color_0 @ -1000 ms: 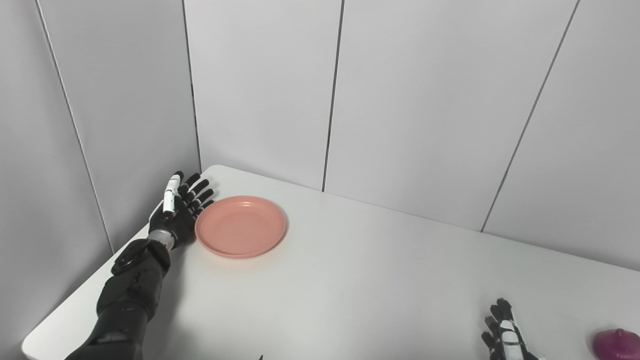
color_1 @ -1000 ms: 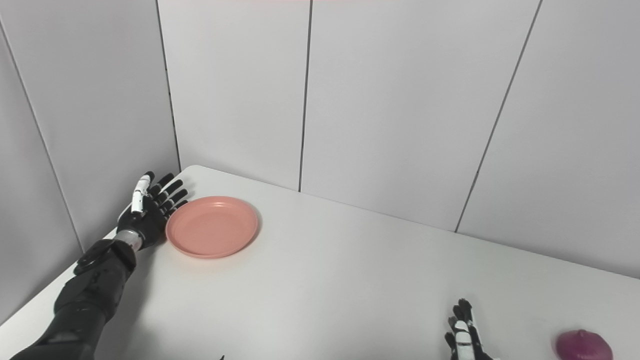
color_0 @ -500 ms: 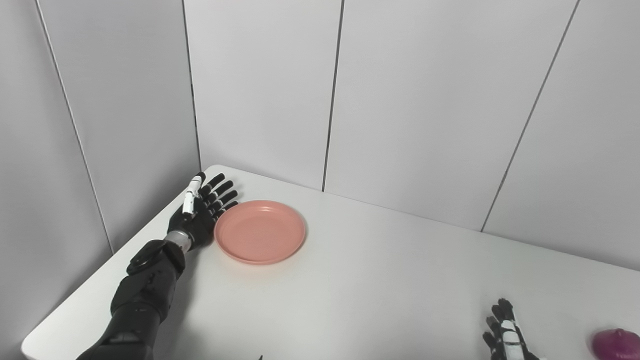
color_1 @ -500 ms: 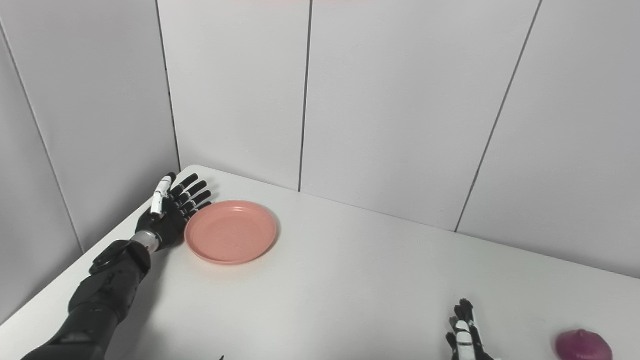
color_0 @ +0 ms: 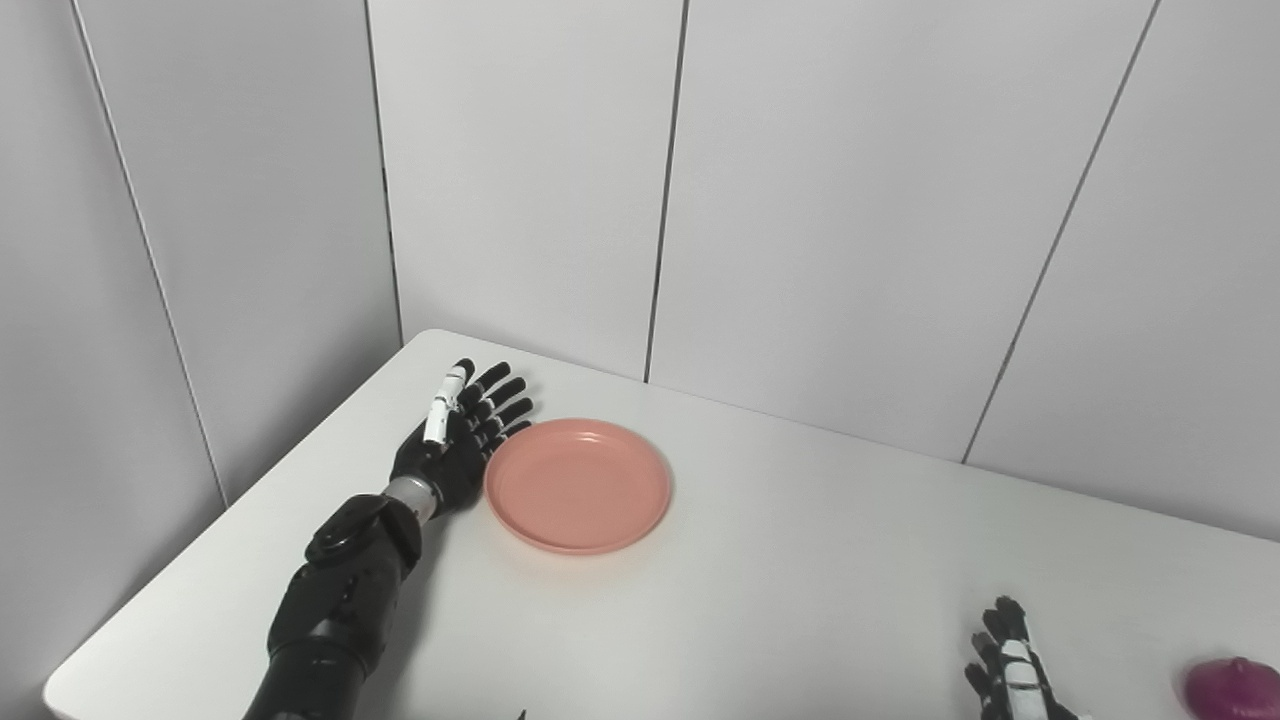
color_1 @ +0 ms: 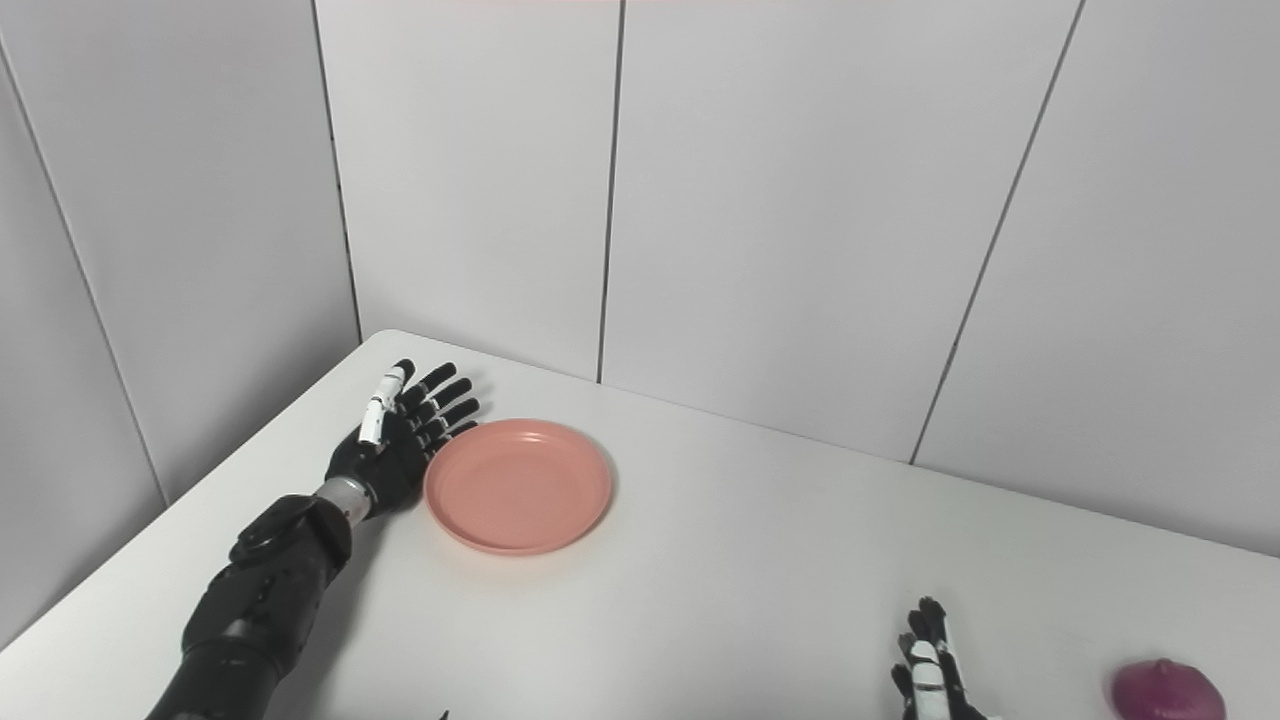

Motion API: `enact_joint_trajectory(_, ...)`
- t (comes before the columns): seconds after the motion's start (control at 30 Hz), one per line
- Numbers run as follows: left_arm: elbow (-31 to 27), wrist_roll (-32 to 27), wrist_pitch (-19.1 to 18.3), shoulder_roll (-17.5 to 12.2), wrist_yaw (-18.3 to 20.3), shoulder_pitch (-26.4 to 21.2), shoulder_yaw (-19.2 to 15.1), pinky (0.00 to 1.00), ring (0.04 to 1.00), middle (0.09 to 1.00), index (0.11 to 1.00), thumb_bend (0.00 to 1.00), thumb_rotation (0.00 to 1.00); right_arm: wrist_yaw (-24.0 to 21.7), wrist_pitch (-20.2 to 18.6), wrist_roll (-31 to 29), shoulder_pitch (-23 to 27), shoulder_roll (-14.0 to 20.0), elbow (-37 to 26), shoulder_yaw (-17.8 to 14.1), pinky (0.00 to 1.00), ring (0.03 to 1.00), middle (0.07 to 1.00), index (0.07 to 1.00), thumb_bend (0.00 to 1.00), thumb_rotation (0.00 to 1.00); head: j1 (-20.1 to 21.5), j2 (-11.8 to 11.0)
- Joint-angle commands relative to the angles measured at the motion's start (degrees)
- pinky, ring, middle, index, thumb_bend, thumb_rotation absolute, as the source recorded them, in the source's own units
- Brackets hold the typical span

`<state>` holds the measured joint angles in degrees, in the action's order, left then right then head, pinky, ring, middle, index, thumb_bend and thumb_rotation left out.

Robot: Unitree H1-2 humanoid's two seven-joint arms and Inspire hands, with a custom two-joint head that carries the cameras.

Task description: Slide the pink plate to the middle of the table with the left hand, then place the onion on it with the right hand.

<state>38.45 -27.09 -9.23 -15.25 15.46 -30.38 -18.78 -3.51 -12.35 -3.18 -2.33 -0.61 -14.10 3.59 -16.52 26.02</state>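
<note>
A: Starting at the left, what is there?

B: The black left hand (color_0: 455, 445) lies flat on the white table (color_0: 760, 560), fingers spread and pointing far and right, holding nothing. Its inner edge touches the left rim of the round, shallow pink plastic plate (color_0: 578, 485).

A: And where does the plate sit?

B: On the table's left half, toward the far side, left of the middle. It has nothing on it.

A: Going on to the right?

B: A wide stretch of bare tabletop, then the right hand (color_1: 928, 672) at the near edge. Only its black and white fingers rise into the picture, straight and a little apart, gripping nothing. The palm is cut off by the bottom edge.

A: The onion?

B: The rounded purple onion (color_1: 1168, 690) rests on the table at the near right, just right of the right hand and apart from it, well away from the plate.

A: Do the two views differ?

B: The right eye view shows almost the whole onion; in the left eye view it is clipped at the right and bottom edges.

A: Any writing or labels?

B: None that I can read on anything.
</note>
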Motion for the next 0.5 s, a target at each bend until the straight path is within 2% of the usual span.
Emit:
enact_joint_trajectory(0.0,-0.96,1.01,-0.18,1.03,-0.85,-0.32,0.99,0.93,0.926,0.928,0.905,0.32,1.0,0.06,1.6,0.31,1.08,-0.3,-1.49,0.22,1.0,1.0,1.0,1.0,0.06,1.0,0.14,0.2)
enact_joint_trajectory(0.3,-6.33,0.35,-0.27,6.64,-2.89,2.38,1.73,0.99,0.961,0.958,0.937,0.31,1.0,0.27,1.92,0.28,1.09,-0.55,-1.15,0.18,1.0,1.0,1.0,1.0,0.07,1.0,0.72,0.79)
enact_joint_trajectory(0.47,-7.66,1.41,0.46,8.42,-3.24,3.59,3.01,0.96,0.938,0.939,0.915,0.34,1.0,0.07,2.18,0.24,1.03,-0.32,-1.19,0.34,1.0,1.0,1.0,1.0,0.09,1.0,1.25,1.24)
